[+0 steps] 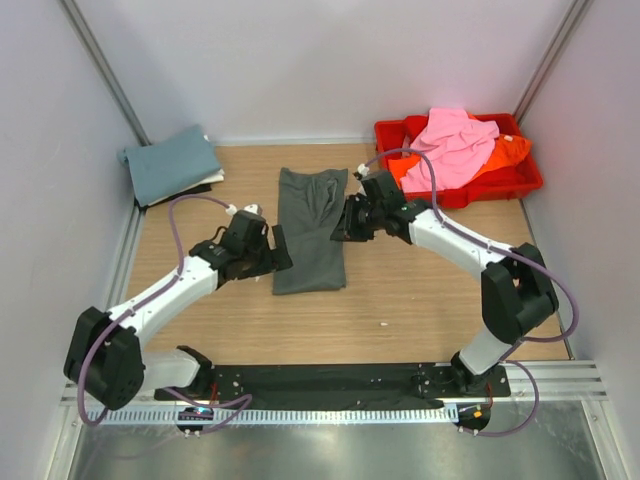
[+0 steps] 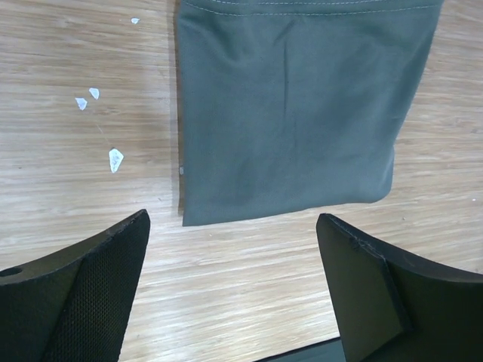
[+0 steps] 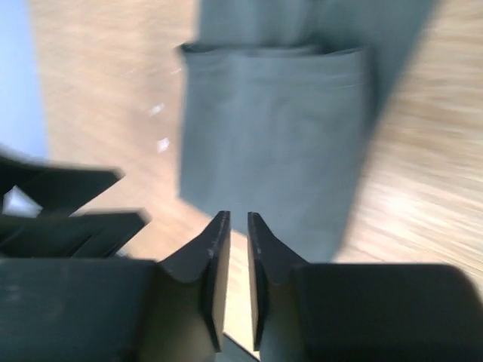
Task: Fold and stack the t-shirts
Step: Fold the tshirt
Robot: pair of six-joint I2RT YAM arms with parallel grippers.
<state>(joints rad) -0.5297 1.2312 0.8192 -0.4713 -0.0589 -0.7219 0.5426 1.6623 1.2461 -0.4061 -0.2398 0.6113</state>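
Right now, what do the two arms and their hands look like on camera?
The left arm and right arm have white links between bulky black joints. A purple-grey cable loops loosely along each. The left hand and right hand are black, with broad wedge-shaped fingers; one left pad shows a fine mesh texture. I see no markings.

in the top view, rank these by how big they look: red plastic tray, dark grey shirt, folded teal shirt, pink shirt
1. red plastic tray
2. flat dark grey cloth t-shirt
3. folded dusty teal t-shirt and crumpled pink t-shirt: these look about alike, so they are not ranked against each other.
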